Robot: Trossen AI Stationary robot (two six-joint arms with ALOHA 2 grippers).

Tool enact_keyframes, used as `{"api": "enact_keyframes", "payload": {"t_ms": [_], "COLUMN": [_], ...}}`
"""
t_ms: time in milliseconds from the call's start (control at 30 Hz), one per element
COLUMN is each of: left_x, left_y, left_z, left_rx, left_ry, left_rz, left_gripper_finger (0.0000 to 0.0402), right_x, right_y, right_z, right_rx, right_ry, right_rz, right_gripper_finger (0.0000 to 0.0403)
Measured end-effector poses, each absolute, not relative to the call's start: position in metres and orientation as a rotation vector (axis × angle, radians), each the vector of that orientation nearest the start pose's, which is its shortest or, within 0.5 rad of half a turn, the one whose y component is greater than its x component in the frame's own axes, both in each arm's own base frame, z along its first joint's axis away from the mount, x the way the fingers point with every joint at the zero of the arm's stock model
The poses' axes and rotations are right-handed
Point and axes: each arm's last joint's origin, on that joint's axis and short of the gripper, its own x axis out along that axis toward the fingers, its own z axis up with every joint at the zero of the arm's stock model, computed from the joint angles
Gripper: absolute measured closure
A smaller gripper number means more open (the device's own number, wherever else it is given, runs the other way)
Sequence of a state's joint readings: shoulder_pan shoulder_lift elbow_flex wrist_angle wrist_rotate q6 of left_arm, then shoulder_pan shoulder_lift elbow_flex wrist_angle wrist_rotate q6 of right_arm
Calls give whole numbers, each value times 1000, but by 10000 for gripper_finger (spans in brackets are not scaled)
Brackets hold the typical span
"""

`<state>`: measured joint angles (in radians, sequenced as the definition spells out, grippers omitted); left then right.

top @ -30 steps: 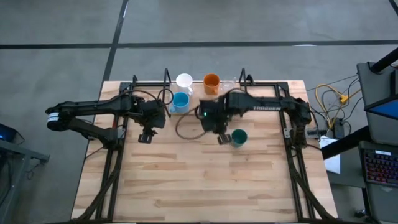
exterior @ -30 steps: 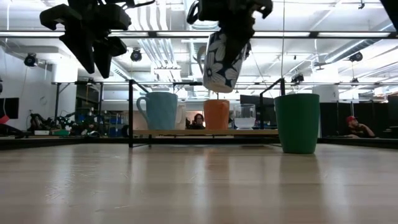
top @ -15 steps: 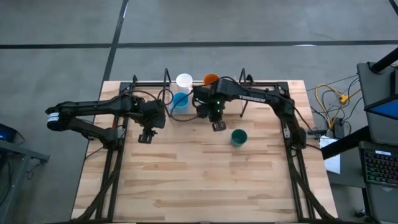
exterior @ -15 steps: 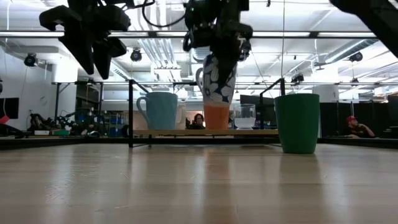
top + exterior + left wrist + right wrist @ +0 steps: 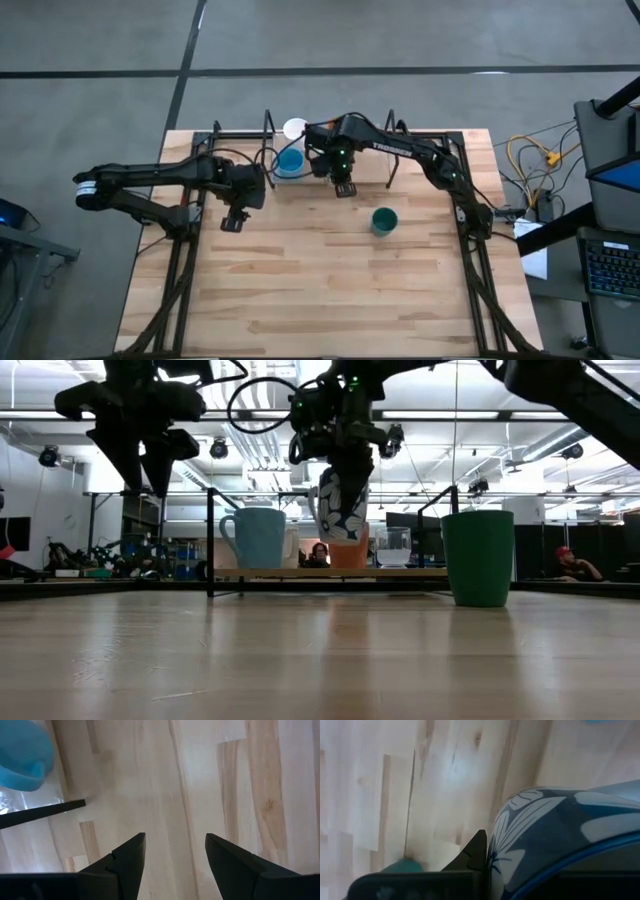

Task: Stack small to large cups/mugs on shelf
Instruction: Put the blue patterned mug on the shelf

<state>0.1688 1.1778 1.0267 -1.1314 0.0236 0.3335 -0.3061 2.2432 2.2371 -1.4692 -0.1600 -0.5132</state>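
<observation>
Dark green mug stands nearest on the desk. Farther back, the right tool, clamped on a floral mug, has carried it just in front of the orange cup on the shelf, ready for setting down. Left tool hovers wide, empty.

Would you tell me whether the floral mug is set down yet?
No: the right gripper holds the floral mug tilted above the shelf.

Floral blue-and-white mug hangs tilted above wooden black-framed shelf, where light blue mug, orange cup stand; dark green cup upright on tabletop.
</observation>
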Motion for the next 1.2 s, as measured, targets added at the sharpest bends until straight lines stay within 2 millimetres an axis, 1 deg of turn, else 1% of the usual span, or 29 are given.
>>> {"api": "enact_keyframes", "payload": {"t_ms": [433, 833, 1100, 1200], "left_x": [198, 198, 198, 198], "left_y": [34, 34, 34, 34], "left_z": [280, 280, 280, 280], "left_rx": [199, 215, 214, 214], "left_ry": [1254, 1253, 1254, 1255], "left_rz": [-82, -77, -78, -78], "left_gripper_finger": [209, 209, 209, 209], "right_x": [418, 420, 417, 419], "right_y": [-149, -151, -154, -155], "right_z": [271, 270, 257, 255], "right_rx": [-88, -78, -31, -31], "right_ry": [1394, 1348, 1389, 1376], "right_rz": [244, 273, 263, 246], "right_gripper_finger": [383, 383, 383, 367]}}
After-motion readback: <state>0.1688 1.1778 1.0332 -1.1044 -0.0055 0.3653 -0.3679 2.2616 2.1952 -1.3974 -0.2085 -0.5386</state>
